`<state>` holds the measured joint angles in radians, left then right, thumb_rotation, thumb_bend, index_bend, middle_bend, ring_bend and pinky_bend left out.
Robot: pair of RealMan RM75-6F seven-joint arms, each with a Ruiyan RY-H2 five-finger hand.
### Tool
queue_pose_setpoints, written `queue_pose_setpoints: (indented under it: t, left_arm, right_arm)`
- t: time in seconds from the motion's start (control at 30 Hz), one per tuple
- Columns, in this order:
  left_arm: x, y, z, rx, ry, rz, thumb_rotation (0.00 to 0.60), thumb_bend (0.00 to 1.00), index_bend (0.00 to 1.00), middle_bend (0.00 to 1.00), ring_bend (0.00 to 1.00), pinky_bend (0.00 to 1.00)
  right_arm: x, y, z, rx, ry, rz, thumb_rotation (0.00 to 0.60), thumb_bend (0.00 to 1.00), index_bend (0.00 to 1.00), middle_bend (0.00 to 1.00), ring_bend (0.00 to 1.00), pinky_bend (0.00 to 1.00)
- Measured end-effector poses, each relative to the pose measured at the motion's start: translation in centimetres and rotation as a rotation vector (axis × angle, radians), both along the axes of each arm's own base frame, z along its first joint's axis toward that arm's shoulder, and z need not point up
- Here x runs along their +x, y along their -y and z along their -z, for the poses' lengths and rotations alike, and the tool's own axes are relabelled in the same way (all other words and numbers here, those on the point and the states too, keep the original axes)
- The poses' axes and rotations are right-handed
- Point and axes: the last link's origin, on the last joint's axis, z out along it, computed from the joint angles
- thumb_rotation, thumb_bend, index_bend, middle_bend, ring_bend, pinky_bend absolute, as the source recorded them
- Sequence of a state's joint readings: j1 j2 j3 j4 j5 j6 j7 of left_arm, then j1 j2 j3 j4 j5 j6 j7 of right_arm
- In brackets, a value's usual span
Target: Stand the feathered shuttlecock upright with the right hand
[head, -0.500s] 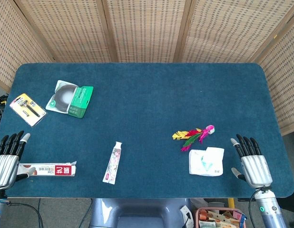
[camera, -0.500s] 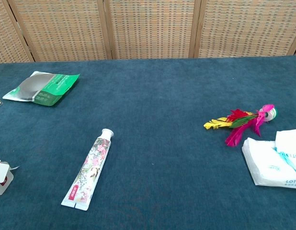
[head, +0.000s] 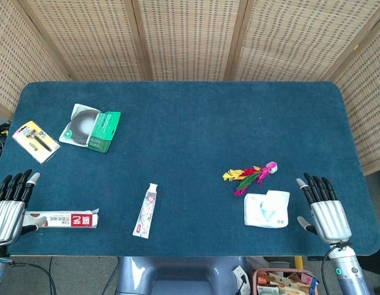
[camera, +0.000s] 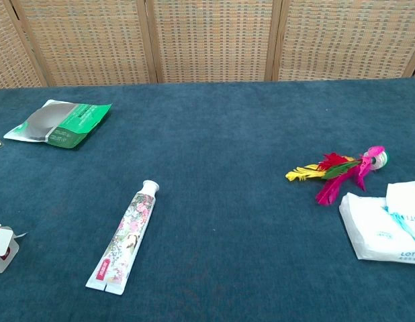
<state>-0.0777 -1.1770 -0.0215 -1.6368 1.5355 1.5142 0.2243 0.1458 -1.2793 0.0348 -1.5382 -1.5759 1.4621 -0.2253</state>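
At the far left near edge the left hand (head: 8,209) hovers above the table with its fingers apart, holding nothing, just left of a red-and-white box (head: 61,219). Further back on that side lie a yellow carded pack (head: 35,141) and a green-and-white packet (head: 90,126). Toward the middle, a floral tube (head: 146,209) lies flat with its cap pointing away.

Right of centre is the feathered shuttlecock (head: 250,176), on its side on the blue table (head: 190,123): yellow, red, green and pink feathers fan out to the left, and the small base points right and slightly away. Just near it, perhaps touching the pink feathers, sits a white tissue pack (head: 266,209).

At the right near corner the right hand (head: 324,209) is spread and empty, fingers pointing away, right of the tissue pack and apart from the shuttlecock.

Against half a second ago almost nothing differs: the right hand has crept a touch left and forward, everything else is where it was. That looks like the very start of the reach, so the task is barely begun; the shuttlecock is not yet touched. The hand will likely need to pass beyond the tissue pack to take the base end
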Motion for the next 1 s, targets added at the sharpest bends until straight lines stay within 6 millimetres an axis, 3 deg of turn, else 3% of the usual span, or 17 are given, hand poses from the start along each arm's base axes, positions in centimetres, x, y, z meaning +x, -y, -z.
queue_pose_setpoints:
  t: [0.63, 1.0]
  left_arm:
    - [0.1, 0.0, -0.1, 0.005, 0.009, 0.000, 0.600, 0.00, 0.00, 0.00, 0.00, 0.00]
    - [0.0, 0.0, -0.3, 0.013, 0.016, -0.003, 0.600, 0.00, 0.00, 0.00, 0.00, 0.00]
  right_arm:
    - [0.9, 1.1, 1.0, -0.002, 0.038, -0.087, 0.600, 0.18, 0.14, 0.00, 0.00, 0.00]
    - [5.6, 5.6, 4.6, 0.126, 0.041, -0.137, 0.600, 0.19, 0.17, 0.00, 0.00, 0.00]
